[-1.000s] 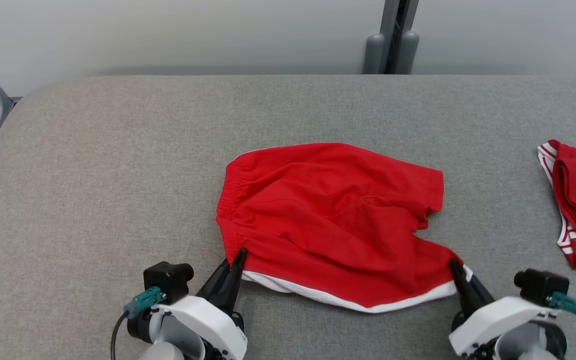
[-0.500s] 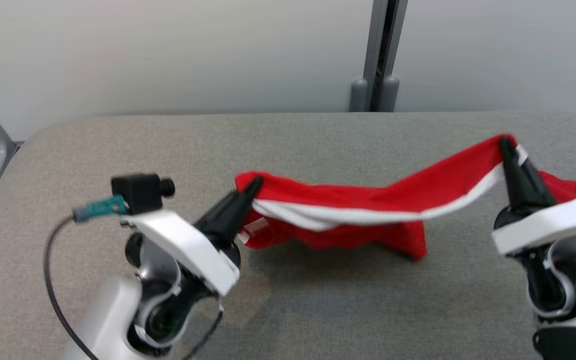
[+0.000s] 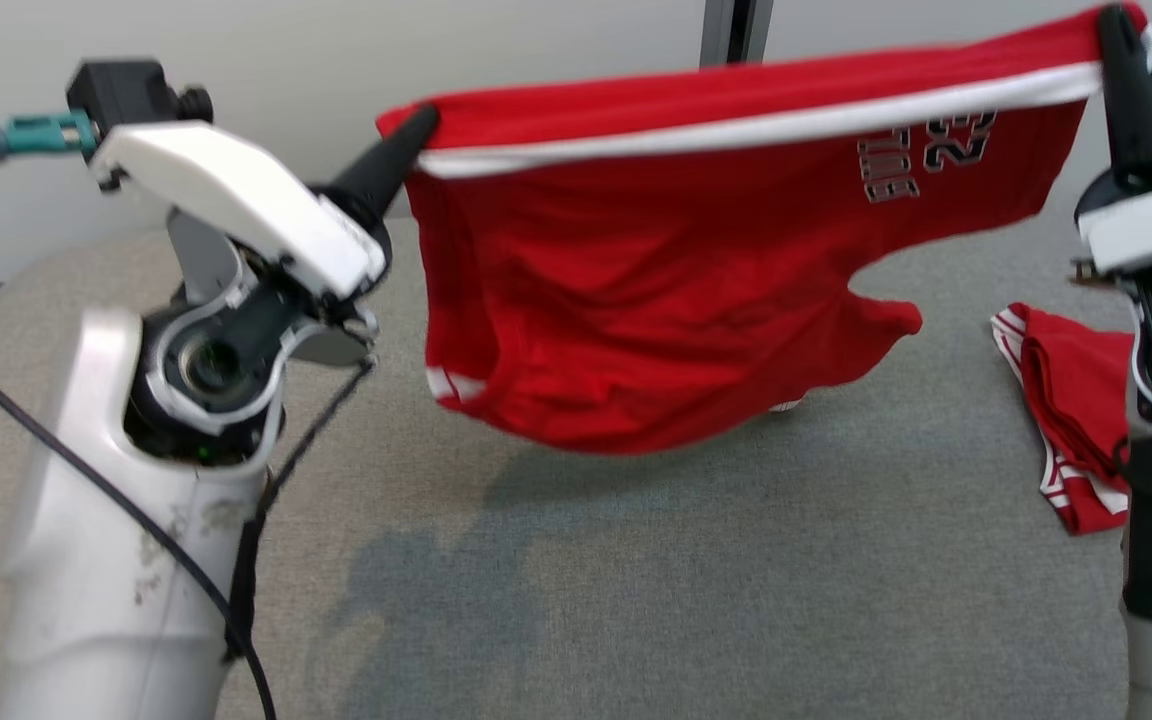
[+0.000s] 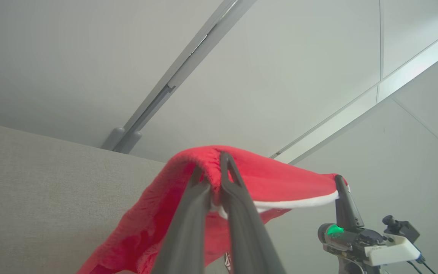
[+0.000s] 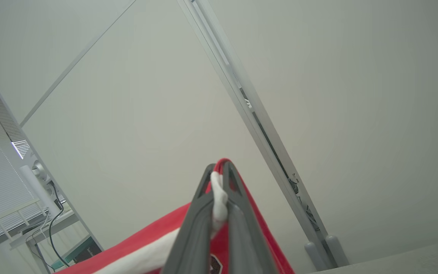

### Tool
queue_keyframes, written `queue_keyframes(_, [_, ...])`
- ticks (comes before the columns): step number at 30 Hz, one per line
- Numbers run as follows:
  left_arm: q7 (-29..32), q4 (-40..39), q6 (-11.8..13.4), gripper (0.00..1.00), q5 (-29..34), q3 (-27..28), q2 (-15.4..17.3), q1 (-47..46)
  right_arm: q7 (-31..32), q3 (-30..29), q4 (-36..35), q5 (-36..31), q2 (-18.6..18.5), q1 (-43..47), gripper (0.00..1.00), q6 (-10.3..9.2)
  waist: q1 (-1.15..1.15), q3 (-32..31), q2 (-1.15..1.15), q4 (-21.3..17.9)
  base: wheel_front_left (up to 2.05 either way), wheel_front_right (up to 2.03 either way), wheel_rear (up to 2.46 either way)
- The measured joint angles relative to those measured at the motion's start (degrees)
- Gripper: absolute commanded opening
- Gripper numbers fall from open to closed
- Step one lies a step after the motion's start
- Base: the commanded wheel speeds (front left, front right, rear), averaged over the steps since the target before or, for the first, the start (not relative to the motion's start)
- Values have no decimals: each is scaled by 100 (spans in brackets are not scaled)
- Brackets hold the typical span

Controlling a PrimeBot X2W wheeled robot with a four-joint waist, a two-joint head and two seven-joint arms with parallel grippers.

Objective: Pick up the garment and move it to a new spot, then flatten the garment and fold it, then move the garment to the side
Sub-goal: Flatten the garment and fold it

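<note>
Shorts (image 3: 636,300), red: I am pinching the white-trimmed edge, left claw (image 3: 424,122) and right claw (image 3: 1112,22) each clamped on cloth, well apart, so it is hanging spread above the desk (image 3: 636,600).

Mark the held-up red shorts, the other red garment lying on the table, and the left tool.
red shorts (image 3: 636,330), head view, middle of the hanging fabric.
other red garment (image 3: 1066,400), head view, its folded red top layer.
left tool (image 3: 423,122), head view, fingertips shut on the shorts' corner.
</note>
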Motion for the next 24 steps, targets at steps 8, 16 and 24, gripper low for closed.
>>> queue_keyframes(8, [361,730,456,0,-51,185,88,-1490,183,242,757,-159,-3,-1524,0,0,0,648,0,-98,0,0,0])
queue_keyframes(16, [-38,1912,-154,0,812,-226,446,-3700,-346,276,2152,-449,2,-3696,0,0,0,1797,0,-190,0,0,0])
queue_keyframes(24, [-1953,3385,-1347,0,1692,-509,350,-5548,-2217,881,3587,-30,3,-5341,0,0,0,3171,0,-281,0,0,0])
